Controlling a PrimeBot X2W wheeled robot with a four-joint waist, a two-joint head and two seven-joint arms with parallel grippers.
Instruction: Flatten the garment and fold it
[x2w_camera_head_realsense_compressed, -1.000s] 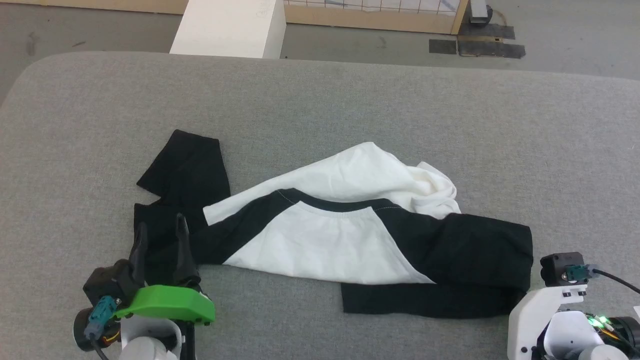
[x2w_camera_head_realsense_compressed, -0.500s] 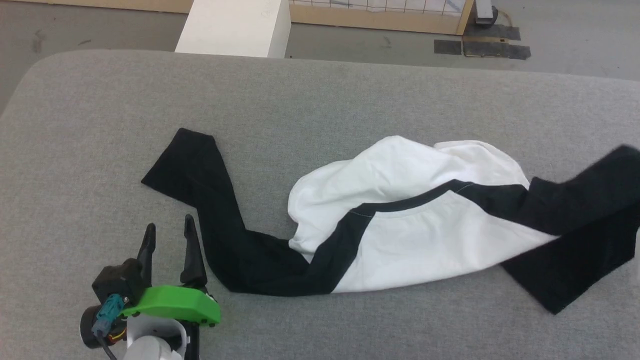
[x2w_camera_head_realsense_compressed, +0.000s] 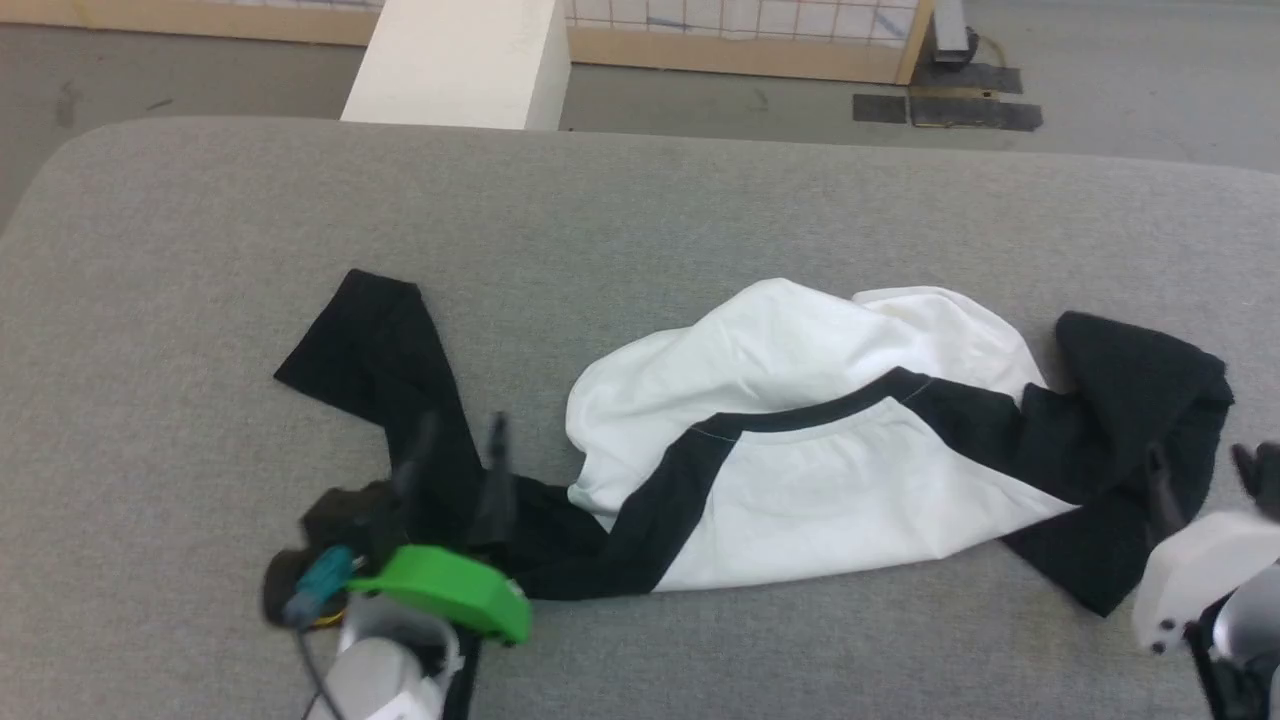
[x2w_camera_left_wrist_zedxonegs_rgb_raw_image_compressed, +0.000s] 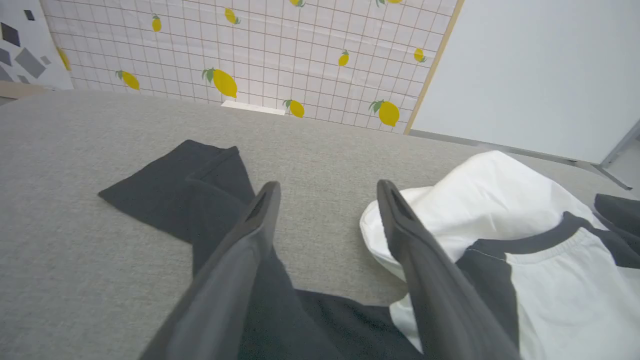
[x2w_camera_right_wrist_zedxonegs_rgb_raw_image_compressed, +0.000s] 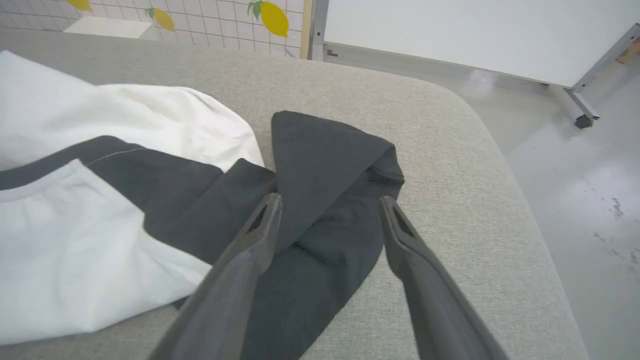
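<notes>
Both sets of jaws wide and empty, my left gripper (x2w_camera_head_realsense_compressed: 456, 440) hangs over the long black sleeve (x2w_camera_head_realsense_compressed: 370, 340) and my right gripper (x2w_camera_head_realsense_compressed: 1200, 480) over the bunched sleeve (x2w_camera_head_realsense_compressed: 1130, 400), ready, I reckon, to spread the garment (x2w_camera_head_realsense_compressed: 800, 470) lying crumpled mid-table (x2w_camera_head_realsense_compressed: 640, 220).

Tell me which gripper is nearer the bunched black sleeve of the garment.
Right. The right gripper hangs open over the bunched black sleeve; the left gripper, also open, is over the other sleeve, across the white body of the garment.
</notes>
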